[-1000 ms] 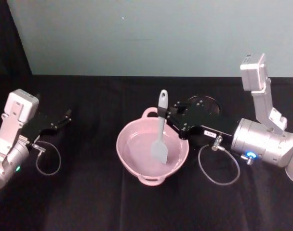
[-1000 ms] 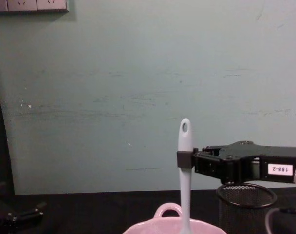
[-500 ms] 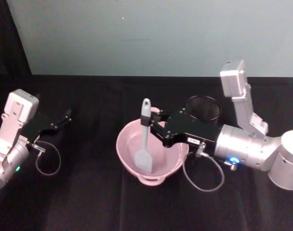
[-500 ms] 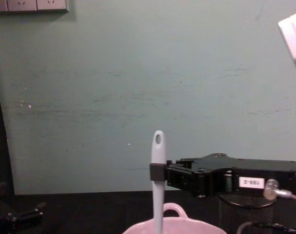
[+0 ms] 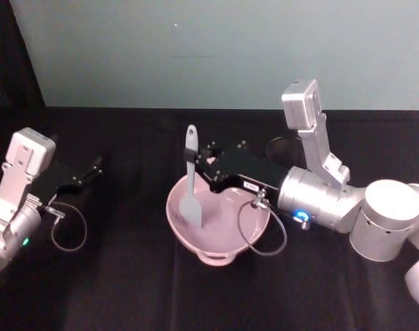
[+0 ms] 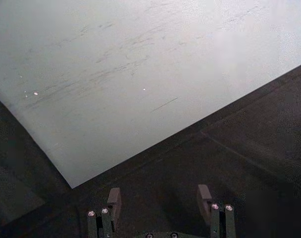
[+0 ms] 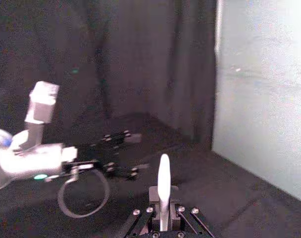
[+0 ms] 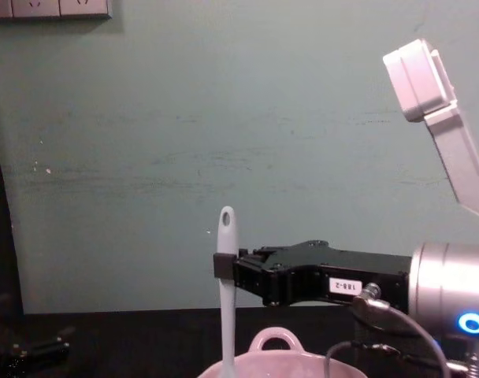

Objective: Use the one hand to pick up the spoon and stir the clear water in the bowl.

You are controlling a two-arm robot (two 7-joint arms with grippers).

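Spoon (image 5: 191,207), pinched by right hand (image 5: 194,167), has swept leftward across bowl (image 5: 211,254) below; we judge stirring underway. Left hand (image 5: 94,167) idle, spread.

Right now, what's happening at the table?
The right gripper is shut on the spoon by its handle, holding it upright with the blade down inside the pink bowl, toward its left side. The left gripper sits open and idle at the table's left end, away from the bowl.
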